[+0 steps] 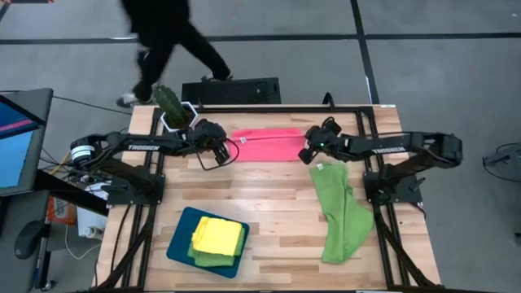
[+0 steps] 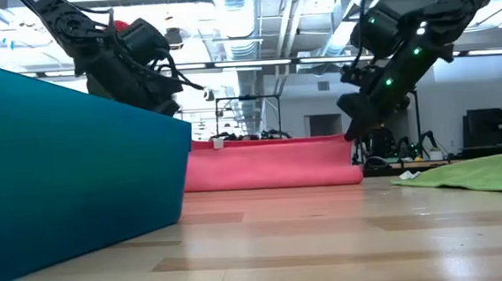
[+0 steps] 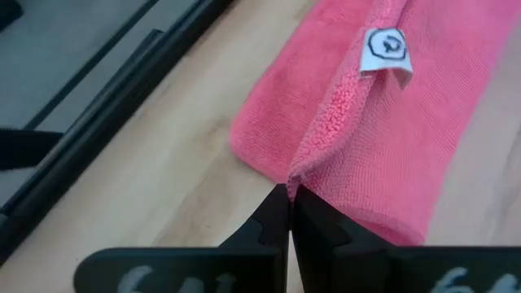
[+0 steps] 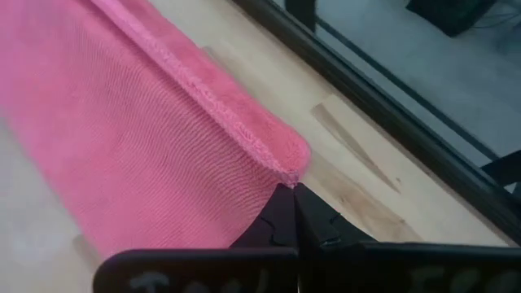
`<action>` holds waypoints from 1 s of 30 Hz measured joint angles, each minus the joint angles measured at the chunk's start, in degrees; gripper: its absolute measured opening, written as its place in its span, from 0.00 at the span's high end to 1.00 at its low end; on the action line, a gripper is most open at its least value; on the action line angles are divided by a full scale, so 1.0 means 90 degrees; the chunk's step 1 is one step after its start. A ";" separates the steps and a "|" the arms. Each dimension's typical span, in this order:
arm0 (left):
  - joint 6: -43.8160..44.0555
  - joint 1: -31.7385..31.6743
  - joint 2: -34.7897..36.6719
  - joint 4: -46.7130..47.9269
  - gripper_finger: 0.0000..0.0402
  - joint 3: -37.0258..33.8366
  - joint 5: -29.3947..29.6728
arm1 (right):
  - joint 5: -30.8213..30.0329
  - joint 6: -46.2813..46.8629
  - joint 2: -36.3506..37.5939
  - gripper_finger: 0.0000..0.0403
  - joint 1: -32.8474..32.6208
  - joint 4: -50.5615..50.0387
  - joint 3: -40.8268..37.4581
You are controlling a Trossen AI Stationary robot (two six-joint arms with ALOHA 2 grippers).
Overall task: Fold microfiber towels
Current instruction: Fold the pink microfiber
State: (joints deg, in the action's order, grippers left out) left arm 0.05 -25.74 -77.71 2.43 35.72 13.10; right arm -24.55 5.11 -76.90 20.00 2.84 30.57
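Observation:
A pink towel (image 1: 267, 144) lies as a long folded strip at the far middle of the table; in the low view it (image 2: 270, 164) stands up a little between the arms. My left gripper (image 1: 231, 150) is shut on its left end and my right gripper (image 1: 306, 155) on its right end. A lime green towel (image 1: 338, 213) lies crumpled at the right. A yellow towel (image 1: 218, 235) rests folded on a green one (image 1: 213, 260) in the teal tray (image 1: 181, 242). My left gripper pinches a corner (image 3: 298, 172) at the pink towel's left end between its two fingertips (image 3: 277, 213). The fingers slant down from the table's left. The hemmed edge runs away from that corner toward the white label; the layer below lies on the table. My right gripper pinches the corner (image 4: 286, 172) at the towel's right end between its two fingertips (image 4: 281, 213), slanting down from the table's right. The hemmed edge runs straight away from the fingers. The cloth beside it slopes down onto the table.
A potted plant (image 1: 172, 106) stands at the far left corner beside my left arm. A black box (image 1: 232, 89) lies beyond the far edge, where a person (image 1: 167, 41) walks. The teal tray fills the near left. Bare wood shows in the table's middle (image 1: 269, 195).

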 joint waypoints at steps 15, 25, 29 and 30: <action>0.0151 -0.0308 -0.0029 -0.0132 1.00 0.0017 -0.0013 | -0.0037 -0.0344 -0.1055 0.99 0.0233 0.0408 0.0318; 0.0311 -0.0308 -0.0027 -0.0344 1.00 0.0017 -0.0210 | -0.0130 -0.0217 -0.0485 0.99 0.0162 -0.0003 0.0321; 0.0313 -0.0305 -0.0027 -0.0363 1.00 0.0020 -0.0231 | -0.0079 -0.0115 -0.0229 0.99 0.0233 -0.0259 0.0325; 0.0313 -0.0305 -0.0027 -0.0370 1.00 0.0019 -0.0245 | -0.0041 -0.0071 -0.0217 0.99 0.0260 -0.0294 0.0325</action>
State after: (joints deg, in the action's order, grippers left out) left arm 2.87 -28.49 -77.95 -0.91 35.90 10.90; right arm -24.92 4.47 -78.85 22.34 0.19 33.50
